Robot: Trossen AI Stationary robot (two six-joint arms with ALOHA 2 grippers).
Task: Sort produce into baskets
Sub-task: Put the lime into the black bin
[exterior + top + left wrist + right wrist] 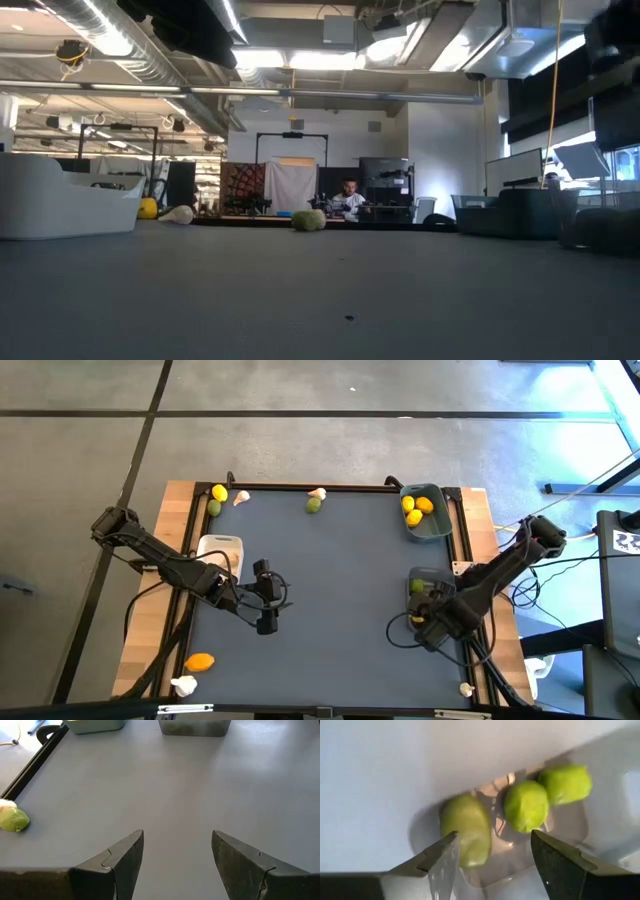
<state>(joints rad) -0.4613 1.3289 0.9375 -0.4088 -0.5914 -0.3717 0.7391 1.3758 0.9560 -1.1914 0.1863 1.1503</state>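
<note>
Three limes (pixel 526 805) are lying together inside the dark grey basket (pixel 428 582) at the right side of the surface (pixel 330 590); the right pincer (pixel 492 862) is hanging directly over them, its fingers standing apart and holding nothing. Farther back on the same side, the blue-grey basket (pixel 424 511) is carrying yellow lemons (pixel 415 508). The white basket (pixel 220 549) is sitting at the left edge; what it contains cannot be told. Loose produce is lying along the far edge: a lemon (pixel 219 492), a lime (pixel 213 508) and a garlic bulb (pixel 241 498) clustering at the left corner; another lime (pixel 313 505) touching a garlic bulb (pixel 318 492) near the middle. At the near left corner an orange-yellow lemon (pixel 200 661) is resting just beside a garlic bulb (pixel 184 684); one more garlic bulb (pixel 466 688) is sitting at the near right corner. The left pincer (pixel 266 622) is hovering over bare surface left of centre, fingers apart and gripping nothing.
</note>
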